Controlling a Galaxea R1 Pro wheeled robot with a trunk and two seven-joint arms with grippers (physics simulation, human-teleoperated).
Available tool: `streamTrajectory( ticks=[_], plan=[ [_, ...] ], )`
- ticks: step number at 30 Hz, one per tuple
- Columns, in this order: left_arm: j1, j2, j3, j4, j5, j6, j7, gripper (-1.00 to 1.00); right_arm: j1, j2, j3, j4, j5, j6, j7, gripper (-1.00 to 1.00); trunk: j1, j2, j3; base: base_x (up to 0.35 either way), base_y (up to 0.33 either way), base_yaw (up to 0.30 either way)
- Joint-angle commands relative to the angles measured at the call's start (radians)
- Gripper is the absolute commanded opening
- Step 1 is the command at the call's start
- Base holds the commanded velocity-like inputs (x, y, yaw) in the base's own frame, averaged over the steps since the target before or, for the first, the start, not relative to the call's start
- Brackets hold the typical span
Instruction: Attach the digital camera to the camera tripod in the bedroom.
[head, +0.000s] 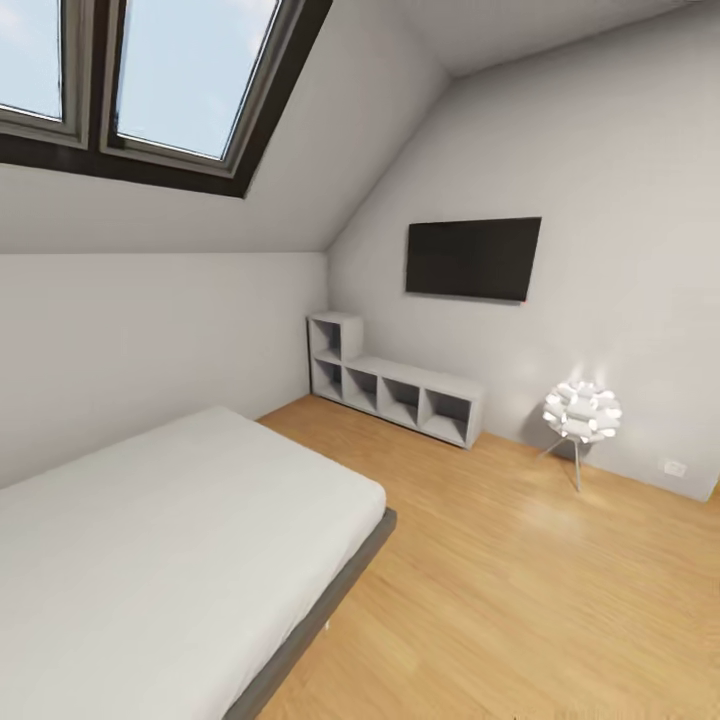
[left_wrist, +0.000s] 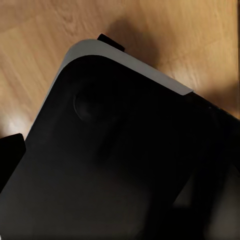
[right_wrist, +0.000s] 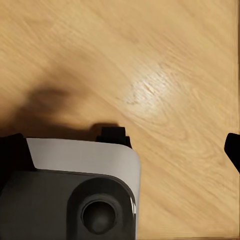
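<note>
Closest to me, both wrist cameras look down past the robot's own base (right_wrist: 80, 195), dark with a pale rounded edge, onto the light wood floor (right_wrist: 165, 65). Dark slivers sit at the edges of each wrist picture, perhaps finger parts, but I cannot tell whether the fingers on either arm are spread or pressed together, and I see nothing held.

Through the head camera, the grey low bed (head: 170, 540) with its pale mattress takes the near left, and bare floor runs away on the right. Further off, the white cube shelves (head: 400, 390) stand against the far wall, stepped up at their left end in the corner. Near them, to the right, a round glowing lamp (head: 582, 412) stands on thin legs. A black wall screen (head: 472, 258) hangs above the shelves, and a skylight (head: 150, 80) sits in the sloped ceiling at upper left.

So I am in the bedroom, but the digital camera and the camera tripod lie outside what these pictures cover. I judge this to be the search stage: nothing picked up, nothing attached. The next move calls for turning the base or head to sweep the rest of the room until the tripod's silver legs come into sight.
</note>
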Motion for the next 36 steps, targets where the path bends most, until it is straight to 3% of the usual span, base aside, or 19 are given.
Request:
streamTrajectory(
  ticks=[1, 30, 36],
  plan=[
    [0.0, 0.0, 0.008, -0.001, -0.003, -0.002, 0.0, 1.0, -0.001, 0.0, -0.009, 0.003, 0.01, -0.006, 0.002, 1.0, 0.0, -0.001, -0.001, 0.0, 0.0, -0.287],
    [0.0, 0.002, 0.019, -0.001, 0.012, -0.002, 0.0, 1.0, -0.001, 0.001, 0.002, 0.003, 0.024, 0.003, 0.002, 1.0, 0.0, -0.001, -0.001, 0.0, 0.0, -0.291],
    [0.0, 0.001, 0.013, 0.0, 0.003, -0.001, 0.0, 1.0, -0.001, 0.005, 0.015, 0.003, 0.057, 0.002, 0.002, 1.0, 0.0, -0.001, -0.001, 0.0, 0.0, -0.294]
  ],
)
